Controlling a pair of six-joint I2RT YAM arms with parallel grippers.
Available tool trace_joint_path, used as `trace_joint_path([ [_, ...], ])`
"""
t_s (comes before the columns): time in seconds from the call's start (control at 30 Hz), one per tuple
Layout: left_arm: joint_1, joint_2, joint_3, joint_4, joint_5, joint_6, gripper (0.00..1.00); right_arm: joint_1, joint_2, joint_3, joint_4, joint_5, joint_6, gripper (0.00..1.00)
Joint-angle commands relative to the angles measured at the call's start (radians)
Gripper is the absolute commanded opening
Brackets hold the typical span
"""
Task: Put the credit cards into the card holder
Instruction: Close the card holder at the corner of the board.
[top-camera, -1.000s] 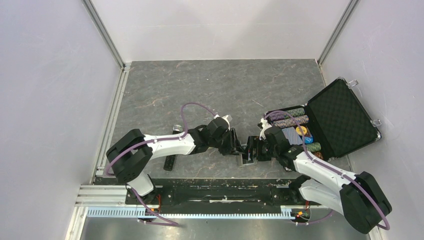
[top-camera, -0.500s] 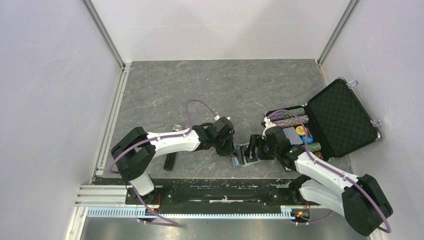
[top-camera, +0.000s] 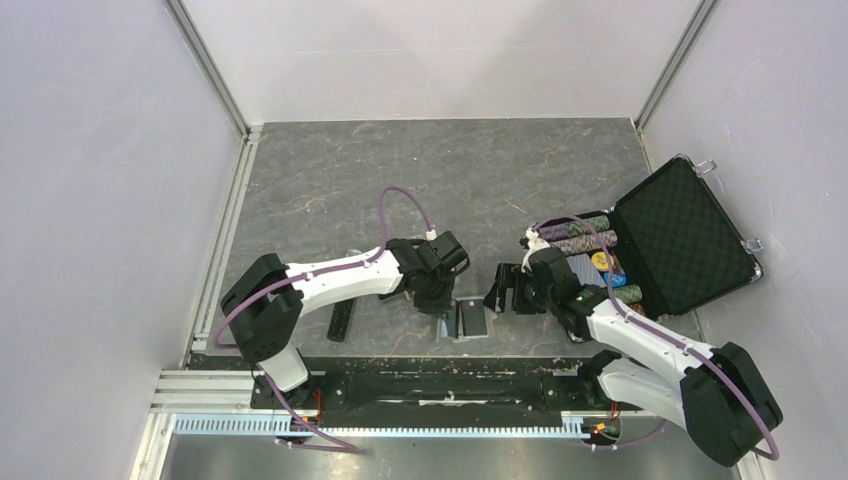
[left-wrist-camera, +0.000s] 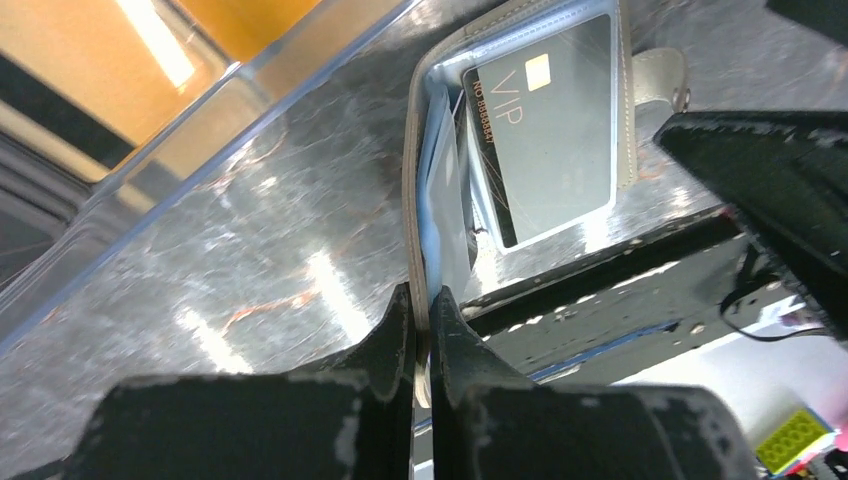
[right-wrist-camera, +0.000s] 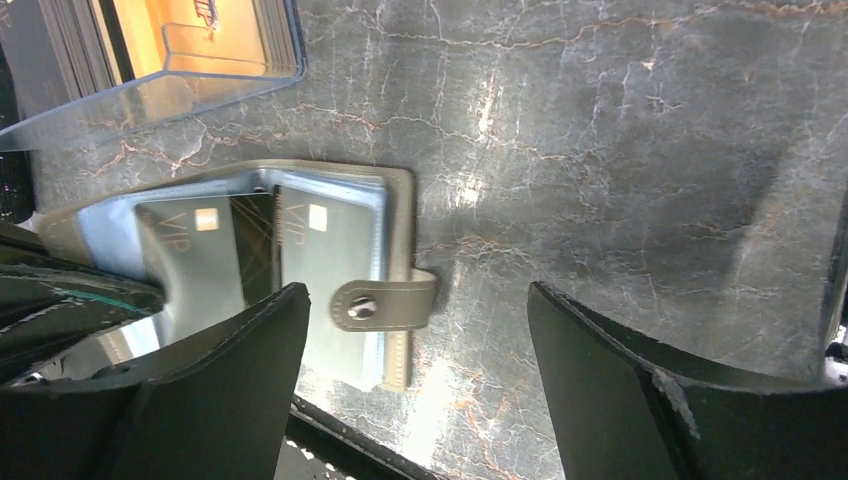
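The card holder (top-camera: 470, 319) lies open on the table near the front edge, grey-tan outside and pale blue inside. A black credit card (left-wrist-camera: 545, 130) marked VIP sits in its clear sleeve. My left gripper (left-wrist-camera: 425, 325) is shut on the near edge of the card holder (left-wrist-camera: 415, 200). The right gripper (right-wrist-camera: 415, 300) hangs open just above the holder's snap tab (right-wrist-camera: 385, 300), touching nothing. Orange-gold credit cards (right-wrist-camera: 200, 35) lie inside a clear plastic box (right-wrist-camera: 150, 100) beside the card holder (right-wrist-camera: 395, 200).
An open black chip case (top-camera: 680, 240) with rows of poker chips (top-camera: 580, 235) stands at the right. A long black bar (top-camera: 341, 320) lies under the left forearm. The black front rail (top-camera: 430, 385) runs just below the holder.
The left gripper closed on the holder's edge and drew it left and nearer the front rail. The right gripper stayed almost in place and opened a little wider.
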Motion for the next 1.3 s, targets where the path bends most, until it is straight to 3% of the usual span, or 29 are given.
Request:
trace_joint_path([
  [0.0, -0.002, -0.020, 0.057, -0.182, -0.094, 0.097, 0.02, -0.001, 0.031, 0.036, 0.035, -0.017, 0.007, 0.83],
  [0.13, -0.002, 0.017, 0.117, -0.221, -0.092, 0.109, 0.10, -0.001, 0.050, 0.027, 0.037, -0.044, 0.002, 0.81],
  [0.23, -0.004, 0.061, 0.177, -0.219, -0.066, 0.110, 0.33, -0.001, 0.069, 0.021, 0.040, -0.071, -0.008, 0.80],
  [0.33, -0.003, 0.103, 0.228, -0.204, -0.006, 0.109, 0.50, -0.002, 0.081, 0.022, 0.023, -0.073, -0.022, 0.73],
  [0.4, -0.004, 0.118, 0.245, -0.178, 0.030, 0.102, 0.54, -0.001, 0.076, 0.022, 0.006, -0.067, -0.026, 0.68],
  [0.57, -0.002, 0.129, 0.224, -0.047, 0.146, 0.053, 0.60, -0.001, 0.062, 0.016, -0.015, -0.059, -0.025, 0.37],
  [0.73, -0.004, 0.141, 0.159, 0.097, 0.231, -0.004, 0.70, -0.002, 0.038, 0.013, -0.022, -0.069, -0.017, 0.33],
  [0.9, -0.003, 0.169, 0.102, 0.185, 0.259, -0.049, 0.70, -0.005, 0.008, 0.010, -0.021, -0.087, 0.003, 0.34],
  [1.07, -0.004, 0.178, 0.044, 0.257, 0.261, -0.079, 0.53, -0.014, -0.025, 0.006, -0.010, -0.107, 0.012, 0.35],
  [1.27, -0.004, 0.208, 0.038, 0.247, 0.249, -0.065, 0.30, -0.025, -0.038, -0.001, 0.061, -0.165, 0.001, 0.52],
])
